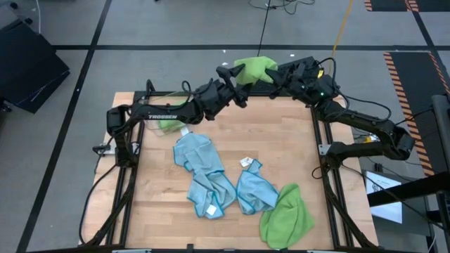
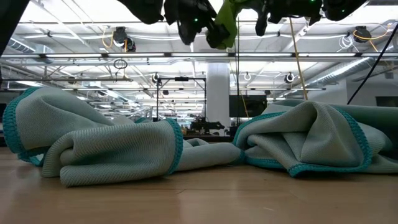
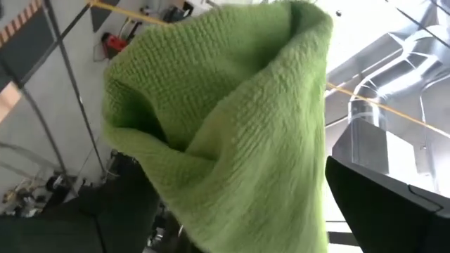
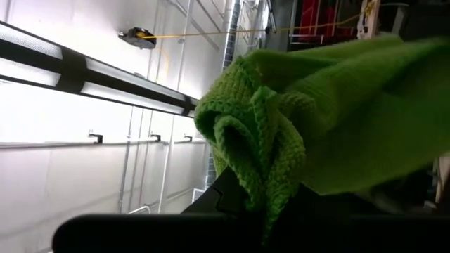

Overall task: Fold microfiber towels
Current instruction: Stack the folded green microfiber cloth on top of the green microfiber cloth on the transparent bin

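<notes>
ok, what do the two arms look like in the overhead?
Both arms are dark, near black, jointed tube segments. The left arm carries white TROSSEN lettering on its forearm. The right arm has loose black cables along it and a small green light near its wrist.

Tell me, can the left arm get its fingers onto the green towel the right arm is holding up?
Probably yes. The left gripper is open right beside the lifted green towel, which the right gripper holds shut, and nothing sits between them.

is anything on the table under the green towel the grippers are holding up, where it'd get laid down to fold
Nothing visible. The right gripper holds the green towel above the table's far edge, with the open left gripper beside it. The blue towels lie nearer the front.
</notes>
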